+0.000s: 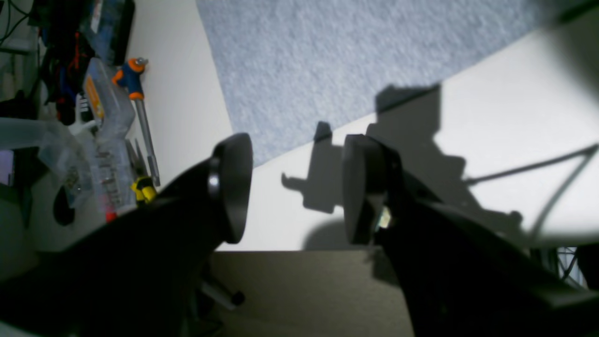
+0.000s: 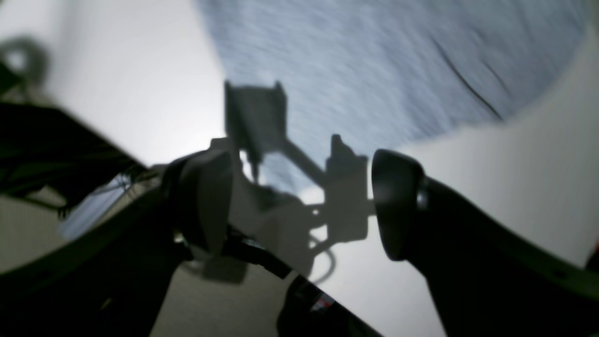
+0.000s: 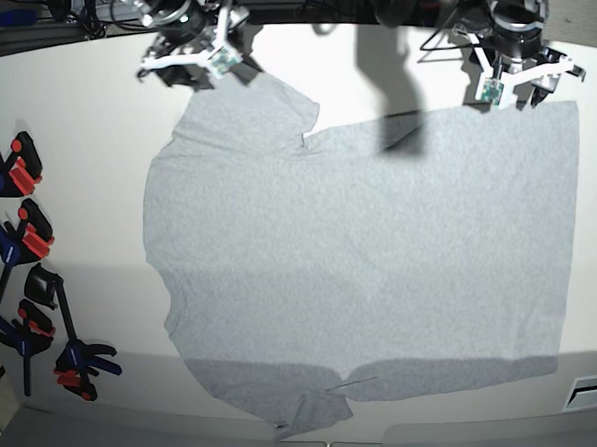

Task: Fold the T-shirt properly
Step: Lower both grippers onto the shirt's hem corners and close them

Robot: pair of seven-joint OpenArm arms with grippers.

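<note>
The light grey T-shirt [image 3: 357, 247] lies spread flat on the white table [image 3: 91, 173], plain side up, with no lettering showing. One sleeve [image 3: 255, 101] points to the back left and the other [image 3: 309, 409] to the front. My left gripper [image 3: 513, 95] is open and empty above the shirt's back right edge. In the left wrist view this gripper [image 1: 297, 187] hangs over bare table just off the shirt's corner [image 1: 351, 61]. My right gripper [image 3: 186, 69] is open and empty by the back left sleeve. In the blurred right wrist view it [image 2: 302, 206] sits beside the shirt [image 2: 374, 61].
Several black, red and blue clamps [image 3: 17, 239] lie along the table's left edge. An orange-and-blue screwdriver [image 1: 135, 89], pliers and clear parts boxes [image 1: 105, 107] lie beside the left gripper. The table's edge [image 1: 299, 250] is close under the left gripper.
</note>
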